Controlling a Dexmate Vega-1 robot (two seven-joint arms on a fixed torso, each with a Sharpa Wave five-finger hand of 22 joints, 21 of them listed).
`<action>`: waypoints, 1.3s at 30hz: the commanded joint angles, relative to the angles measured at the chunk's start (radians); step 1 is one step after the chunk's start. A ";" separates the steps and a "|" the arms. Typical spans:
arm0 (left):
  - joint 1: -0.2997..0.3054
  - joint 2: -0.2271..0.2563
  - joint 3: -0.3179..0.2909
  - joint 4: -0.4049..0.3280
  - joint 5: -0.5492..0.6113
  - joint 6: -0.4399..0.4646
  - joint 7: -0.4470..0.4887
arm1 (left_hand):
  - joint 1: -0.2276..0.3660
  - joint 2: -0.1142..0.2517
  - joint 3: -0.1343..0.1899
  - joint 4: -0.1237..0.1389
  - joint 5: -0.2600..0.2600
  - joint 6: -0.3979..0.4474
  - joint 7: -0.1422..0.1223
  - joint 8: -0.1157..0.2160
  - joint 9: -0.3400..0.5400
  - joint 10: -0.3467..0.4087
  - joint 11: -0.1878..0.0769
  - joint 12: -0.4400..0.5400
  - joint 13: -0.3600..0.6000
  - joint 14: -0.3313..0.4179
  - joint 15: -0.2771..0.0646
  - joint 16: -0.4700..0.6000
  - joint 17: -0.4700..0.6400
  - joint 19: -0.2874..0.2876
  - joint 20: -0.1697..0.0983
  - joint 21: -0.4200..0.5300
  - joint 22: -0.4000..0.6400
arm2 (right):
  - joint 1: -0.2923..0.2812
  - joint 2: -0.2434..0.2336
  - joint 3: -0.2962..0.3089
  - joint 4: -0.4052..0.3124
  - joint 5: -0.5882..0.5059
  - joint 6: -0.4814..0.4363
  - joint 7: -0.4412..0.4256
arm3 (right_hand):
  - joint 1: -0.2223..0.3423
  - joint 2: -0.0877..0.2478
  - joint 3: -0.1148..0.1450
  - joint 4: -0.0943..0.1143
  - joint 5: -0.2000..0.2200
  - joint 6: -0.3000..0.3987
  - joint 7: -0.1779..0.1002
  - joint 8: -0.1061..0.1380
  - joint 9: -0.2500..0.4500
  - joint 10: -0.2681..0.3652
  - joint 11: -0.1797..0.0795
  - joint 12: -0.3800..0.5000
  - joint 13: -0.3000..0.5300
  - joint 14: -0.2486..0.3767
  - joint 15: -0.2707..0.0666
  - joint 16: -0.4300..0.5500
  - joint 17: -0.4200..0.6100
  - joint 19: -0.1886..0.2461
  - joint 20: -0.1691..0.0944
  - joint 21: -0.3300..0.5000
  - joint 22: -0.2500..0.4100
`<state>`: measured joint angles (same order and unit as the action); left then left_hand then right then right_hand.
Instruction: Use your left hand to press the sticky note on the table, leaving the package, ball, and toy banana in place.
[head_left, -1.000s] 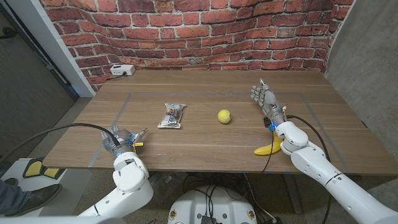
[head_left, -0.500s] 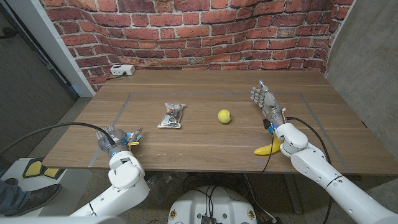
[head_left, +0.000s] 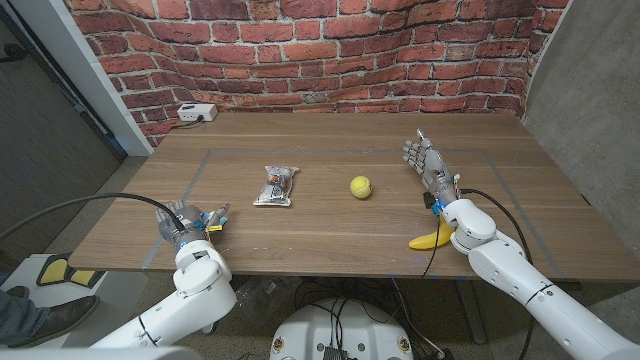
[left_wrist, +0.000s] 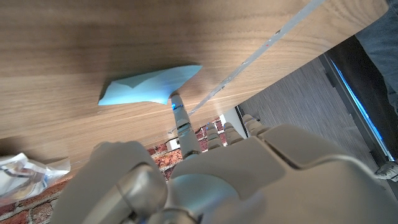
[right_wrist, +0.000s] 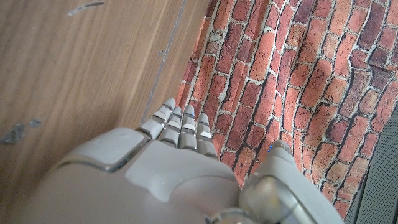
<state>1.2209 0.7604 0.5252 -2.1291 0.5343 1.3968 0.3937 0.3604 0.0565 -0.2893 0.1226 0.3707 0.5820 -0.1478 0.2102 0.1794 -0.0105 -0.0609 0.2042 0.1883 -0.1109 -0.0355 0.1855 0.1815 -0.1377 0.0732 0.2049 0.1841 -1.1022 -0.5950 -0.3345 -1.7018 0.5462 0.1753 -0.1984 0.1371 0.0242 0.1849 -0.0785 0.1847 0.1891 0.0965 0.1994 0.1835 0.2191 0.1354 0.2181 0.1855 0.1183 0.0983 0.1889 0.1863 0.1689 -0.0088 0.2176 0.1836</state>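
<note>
A: Item one, the left hand (head_left: 188, 222). Where does it sit?

B: Near the table's (head_left: 330, 250) front left corner, over a pale tape line (head_left: 186, 189). In the left wrist view one fingertip (left_wrist: 176, 106) touches the edge of the blue sticky note (left_wrist: 149, 84), which lies on the wood with one side lifted a little. The hand holds nothing; how far its other fingers spread cannot be told.

A: Item two, the right hand (head_left: 425, 160)?

B: On the table's right side, fingers straight and held together, pointing toward the brick wall (head_left: 330, 50), gripping nothing. Whether it stands on its edge is hard to tell.

A: Items further out?

B: The package (head_left: 276, 186), a crinkled wrapper, lies left of centre, well apart from the left hand. The ball (head_left: 361, 187), yellow-green, sits between the package and the right hand, touching neither. The toy banana (head_left: 432, 239) lies near the front edge beside the right forearm, partly hidden by it. A white box (head_left: 196, 113) rests at the far left corner against the wall.
</note>
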 joint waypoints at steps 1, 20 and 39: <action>0.013 0.012 0.002 -0.031 -0.069 -0.001 0.075 | -0.002 0.006 -0.006 -0.003 0.007 -0.003 -0.006 0.000 0.004 0.007 0.001 0.009 0.003 0.002 0.002 0.006 0.003 0.001 0.001 0.003 0.003 | -0.004 -0.007 0.002 -0.017 -0.001 -0.008 -0.001 | -0.003 0.007 -0.003 -0.004 0.006 0.004 -0.007 -0.003 0.005 0.006 0.002 0.000 0.001 -0.007 0.001 -0.002 0.000 0.003 0.002 -0.006 0.005; 0.027 -0.044 0.013 -0.032 0.165 -0.001 -0.069 | 0.007 0.013 -0.006 -0.006 0.007 0.003 -0.014 -0.001 0.004 0.018 -0.003 0.012 0.003 0.010 0.005 0.007 0.002 0.008 0.004 0.005 0.003 | -0.016 -0.014 0.014 -0.013 0.011 -0.002 0.008 | -0.003 0.008 -0.004 -0.005 0.006 0.004 -0.007 -0.003 0.005 0.006 0.001 -0.001 0.001 -0.008 0.002 -0.002 0.000 0.002 0.002 -0.007 0.005; -0.009 -0.027 0.043 -0.004 0.043 -0.001 0.015 | 0.017 0.020 -0.007 -0.008 0.008 0.037 -0.031 0.006 0.004 0.021 -0.008 0.012 0.003 0.027 -0.002 0.011 0.002 0.012 0.004 0.006 0.002 | -0.013 -0.006 0.017 -0.001 0.017 0.008 0.011 | -0.003 0.008 -0.005 -0.005 0.005 0.003 -0.008 -0.003 0.005 0.008 0.002 -0.001 0.001 -0.007 0.002 -0.002 0.000 0.003 0.003 -0.007 0.005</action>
<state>1.2258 0.7268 0.5573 -2.1446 0.6363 1.3960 0.3664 0.3721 0.0682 -0.2935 0.1184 0.3707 0.6063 -0.1779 0.2104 0.1793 0.0036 -0.0642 0.2123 0.1883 -0.0900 -0.0335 0.1855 0.1815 -0.1266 0.0770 0.2049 0.1841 -1.1158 -0.6070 -0.3196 -1.7126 0.5590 0.1743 -0.1892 0.1328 0.0284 0.1807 -0.0827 0.1847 0.1891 0.0965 0.1994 0.1835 0.2191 0.1354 0.2187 0.1856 0.1109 0.1023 0.1889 0.1863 0.1689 -0.0088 0.2089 0.1837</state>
